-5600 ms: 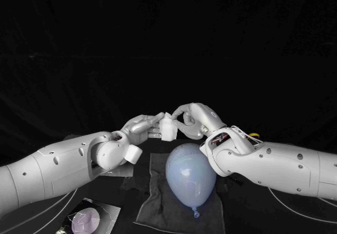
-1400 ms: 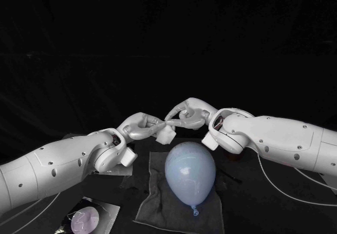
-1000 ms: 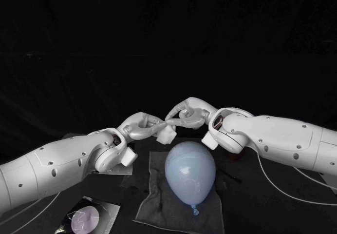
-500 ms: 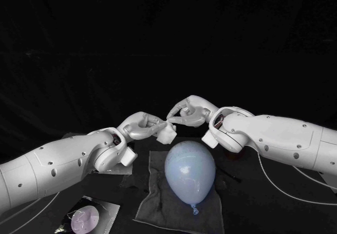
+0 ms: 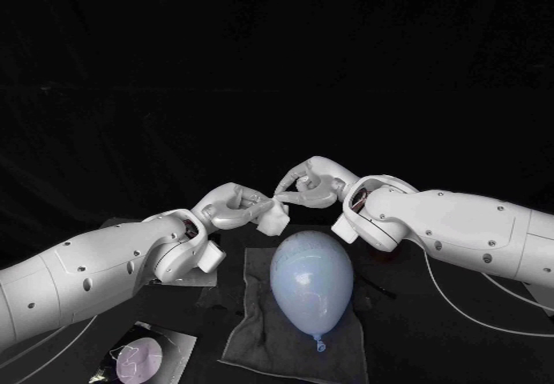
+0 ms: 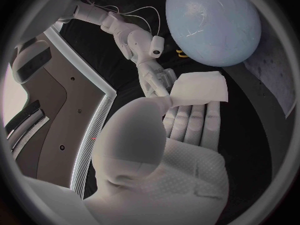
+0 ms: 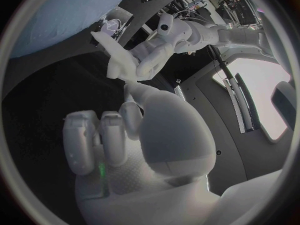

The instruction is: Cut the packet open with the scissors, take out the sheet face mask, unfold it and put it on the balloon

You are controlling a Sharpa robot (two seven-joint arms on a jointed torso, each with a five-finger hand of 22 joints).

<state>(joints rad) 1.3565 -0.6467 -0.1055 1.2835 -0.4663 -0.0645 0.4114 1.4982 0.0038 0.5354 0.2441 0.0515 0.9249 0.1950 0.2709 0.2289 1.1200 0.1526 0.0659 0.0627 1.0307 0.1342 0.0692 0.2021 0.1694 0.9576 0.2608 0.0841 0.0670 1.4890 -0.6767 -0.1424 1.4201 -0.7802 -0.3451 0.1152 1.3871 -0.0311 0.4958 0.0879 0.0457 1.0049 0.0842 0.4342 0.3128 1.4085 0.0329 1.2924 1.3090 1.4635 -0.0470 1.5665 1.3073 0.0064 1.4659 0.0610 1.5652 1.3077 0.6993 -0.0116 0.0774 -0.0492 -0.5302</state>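
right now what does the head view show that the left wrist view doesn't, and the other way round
Head view, not the wrist: the balloon's knot and a flat clear item at the table's near left. Left wrist view, not the head: the left hand's fingers lying straight under the folded mask. Both: the balloon, the grey cloth beneath it, and the right hand pinching the mask's edge.

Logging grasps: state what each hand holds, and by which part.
Both hold the folded mask: the left hand grips one side, the right hand pinches its upper corner with its fingers.
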